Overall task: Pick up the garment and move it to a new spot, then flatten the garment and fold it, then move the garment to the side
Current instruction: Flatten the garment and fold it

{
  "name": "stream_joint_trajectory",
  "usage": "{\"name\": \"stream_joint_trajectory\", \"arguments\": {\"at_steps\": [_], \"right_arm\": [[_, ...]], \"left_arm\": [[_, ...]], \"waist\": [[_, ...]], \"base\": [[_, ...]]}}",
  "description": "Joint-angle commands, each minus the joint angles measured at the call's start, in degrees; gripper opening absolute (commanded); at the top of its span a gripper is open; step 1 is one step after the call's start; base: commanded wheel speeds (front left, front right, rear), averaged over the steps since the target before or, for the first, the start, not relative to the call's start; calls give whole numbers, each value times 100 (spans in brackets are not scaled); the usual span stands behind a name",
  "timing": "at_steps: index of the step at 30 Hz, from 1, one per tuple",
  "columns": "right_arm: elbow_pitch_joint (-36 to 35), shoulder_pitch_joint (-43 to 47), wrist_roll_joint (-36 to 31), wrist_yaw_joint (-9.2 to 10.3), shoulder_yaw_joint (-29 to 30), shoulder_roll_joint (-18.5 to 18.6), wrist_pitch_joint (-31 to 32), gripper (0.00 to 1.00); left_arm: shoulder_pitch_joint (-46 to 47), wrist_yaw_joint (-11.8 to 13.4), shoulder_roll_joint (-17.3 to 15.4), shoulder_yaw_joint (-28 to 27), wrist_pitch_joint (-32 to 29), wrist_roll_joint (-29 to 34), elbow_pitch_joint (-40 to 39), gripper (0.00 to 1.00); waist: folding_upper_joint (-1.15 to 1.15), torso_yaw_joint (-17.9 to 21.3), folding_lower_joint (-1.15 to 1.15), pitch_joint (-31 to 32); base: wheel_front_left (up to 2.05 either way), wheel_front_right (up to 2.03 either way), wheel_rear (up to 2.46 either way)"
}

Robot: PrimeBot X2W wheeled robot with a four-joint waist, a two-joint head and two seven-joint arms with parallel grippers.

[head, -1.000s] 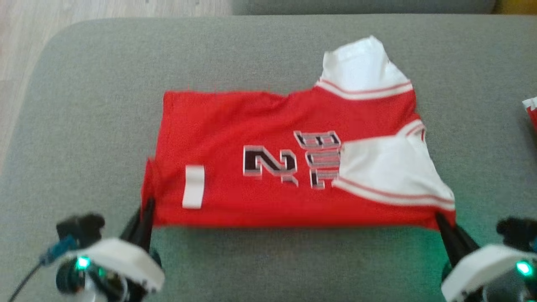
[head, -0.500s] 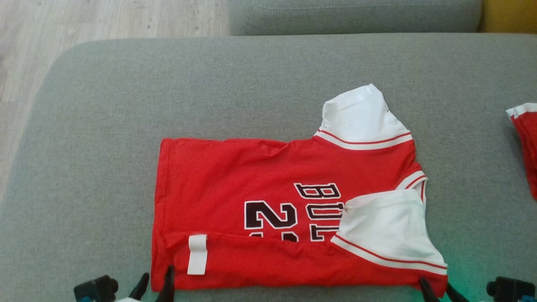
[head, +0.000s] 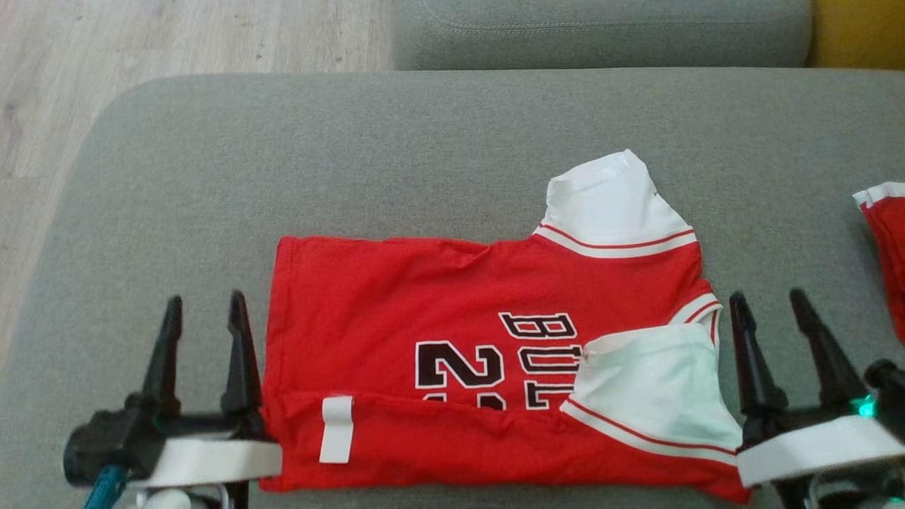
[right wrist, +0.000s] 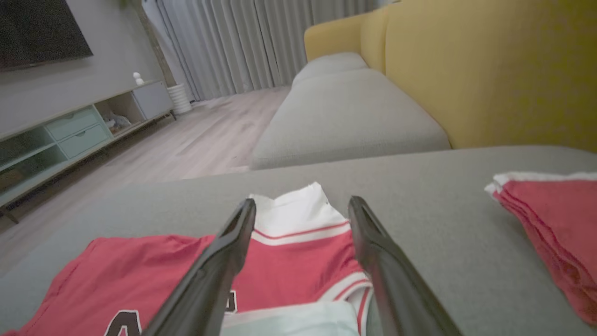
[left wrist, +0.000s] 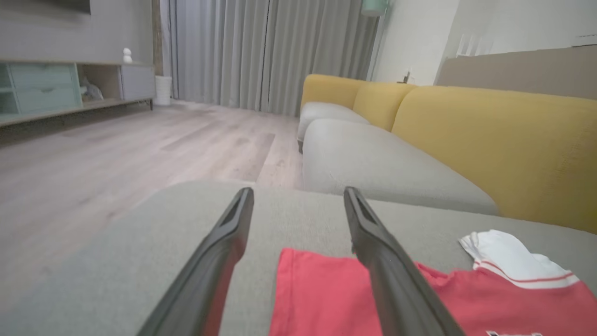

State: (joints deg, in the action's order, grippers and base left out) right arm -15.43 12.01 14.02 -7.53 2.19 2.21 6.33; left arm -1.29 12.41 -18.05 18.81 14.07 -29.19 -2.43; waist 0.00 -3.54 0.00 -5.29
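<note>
1. The garment (head: pixel 452 332), a red jersey with white sleeves, lay flat on the grey sofa cushion (head: pixel 424 141), collar end towards your right. Its near edge was folded up in a strip over the front.
2. Your left gripper (head: pixel 205 297) stood just beside the jersey's left edge, fingers spread wide with nothing between them and tips pointing away from the robot.
3. A plain white label tab (head: pixel 336 428) sat on the folded strip near its left end; you could read no writing on it.
4. Right of the tab you could read a black, white-edged "2" (head: pixel 459 364), sideways in the head view, with the strip covering the lower part of the number.
5. Next came "BU" (head: pixel 541 325), with the following letters partly hidden under the near white sleeve (head: pixel 654 382).
6. Your right gripper (head: pixel 766 294) stood just beside the collar end, equally wide apart and empty.
7. Far right, well apart, lay another red and white cloth (head: pixel 887 240) on the same cushion.
</note>
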Motion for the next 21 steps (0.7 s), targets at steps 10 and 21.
{"name": "stream_joint_trajectory", "arguments": {"at_steps": [10,21], "right_arm": [[-611,-397,-131,4,-51,67,32,100],[-670,-808,-33,4,-85,67,113,100]], "left_arm": [[703,-161,-75,-154,-83,334,279,100],[2352,-942,-82,33,-1094,-143,1734,100]], "waist": [[0,-48,0,-166],[0,-29,0,-973]], "base": [[0,0,0],[0,0,0]]}}
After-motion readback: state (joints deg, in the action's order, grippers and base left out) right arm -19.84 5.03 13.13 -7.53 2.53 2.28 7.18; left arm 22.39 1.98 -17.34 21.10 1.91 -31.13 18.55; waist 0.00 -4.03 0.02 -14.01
